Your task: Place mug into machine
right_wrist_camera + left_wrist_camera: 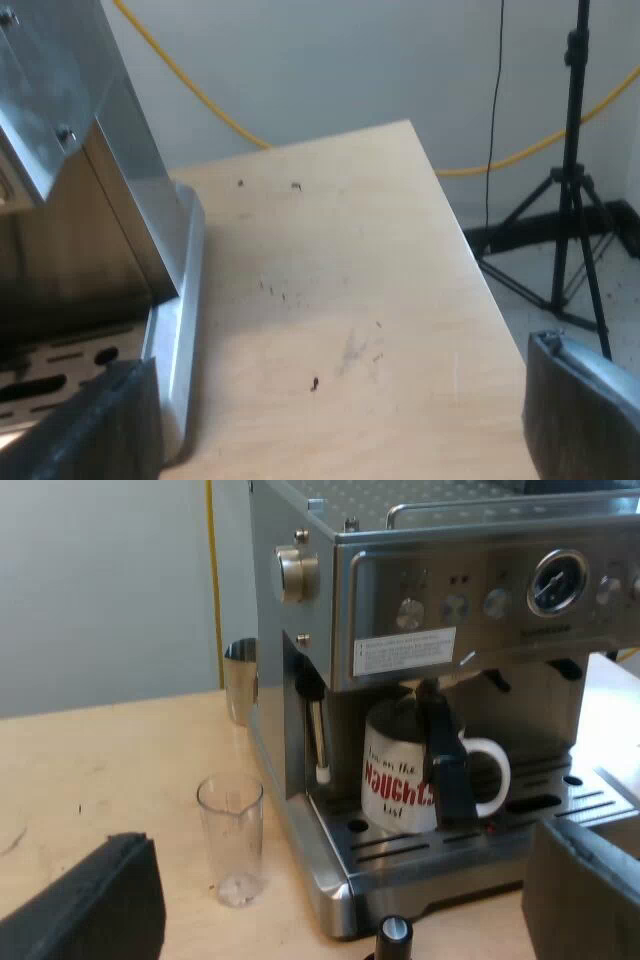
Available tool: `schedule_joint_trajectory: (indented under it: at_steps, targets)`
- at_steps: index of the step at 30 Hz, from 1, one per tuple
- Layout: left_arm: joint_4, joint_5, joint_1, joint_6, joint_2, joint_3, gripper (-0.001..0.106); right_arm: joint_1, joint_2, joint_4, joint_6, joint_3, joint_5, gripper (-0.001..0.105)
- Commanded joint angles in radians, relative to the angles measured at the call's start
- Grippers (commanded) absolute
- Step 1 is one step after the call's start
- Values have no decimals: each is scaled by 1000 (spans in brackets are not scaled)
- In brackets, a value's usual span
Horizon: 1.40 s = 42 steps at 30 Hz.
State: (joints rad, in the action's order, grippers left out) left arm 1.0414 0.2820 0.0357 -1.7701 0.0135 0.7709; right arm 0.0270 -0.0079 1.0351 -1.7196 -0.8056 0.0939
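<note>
A white mug (395, 780) with red lettering stands on the drip tray (400, 855) of the espresso machine (450, 590), under the brew head, its handle turned sideways. A dark handle (445, 760) from the machine's front crosses before the mug. My left gripper (335, 900) is open and holds nothing, a short way back from the tray's corner. My right gripper (340, 400) is open and holds nothing, over bare table (340, 260) beside the machine's side (90, 200).
A measuring glass (232, 840) stands on the table by the machine's corner. A tamper's black knob (393, 935) sits close under my left gripper. A metal jug (240, 680) is behind the machine. Past the table edge stands a tripod (575, 200).
</note>
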Motion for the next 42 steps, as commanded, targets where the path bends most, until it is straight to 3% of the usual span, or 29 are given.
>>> schedule_joint_trajectory:
  at_steps: [1,28,42]
  targets:
    - [-6,6,4,-6,38,-21,79,-1,-48,-7,-2,21,-10,78]
    - [-6,6,4,-4,38,-247,79,-1,-46,-7,-2,271,-32,78]
    - [-6,6,4,1,38,-250,79,-1,-44,-2,-2,275,-32,78]
